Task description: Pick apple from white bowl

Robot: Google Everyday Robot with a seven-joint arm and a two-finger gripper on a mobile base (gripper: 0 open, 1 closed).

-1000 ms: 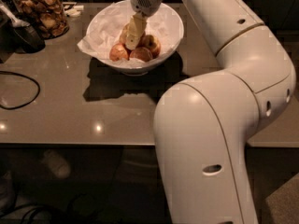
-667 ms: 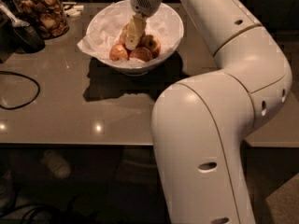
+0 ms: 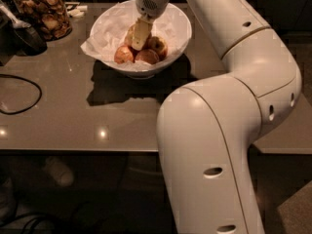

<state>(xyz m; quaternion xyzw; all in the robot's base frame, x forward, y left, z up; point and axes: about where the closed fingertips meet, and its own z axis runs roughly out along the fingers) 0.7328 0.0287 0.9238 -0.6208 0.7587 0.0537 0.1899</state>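
A grey-brown tabletop [image 3: 63, 121] seen from above in dim light. At far left a black cable [image 3: 19, 108] loops across it. At the table's eleven o'clock corner stands a glass jar of brown snacks [image 3: 43, 12]. Right of the jar sits the white bowl [image 3: 181, 26], deep and lined with crumpled white paper [image 3: 105, 33]. Several apples are heaped toward the bowl's six o'clock side, two smaller redder apples [image 3: 124, 55] in front. The apple [image 3: 158, 46], yellower on top, seems to lie at four o'clock from the bowl's centre, touching its neighbours. The gripper [image 3: 138, 42] reaches down at a slant into the middle of the bowl, tip among the fruit, just at the apple's nine o'clock. Whether it has closed on anything cannot be told. The white robot arm [image 3: 234, 82] fills the right half. A good grasp likely means centring over the apple alone, squeezing across its widest part, then lifting vertically so paper and neighbours stay put.
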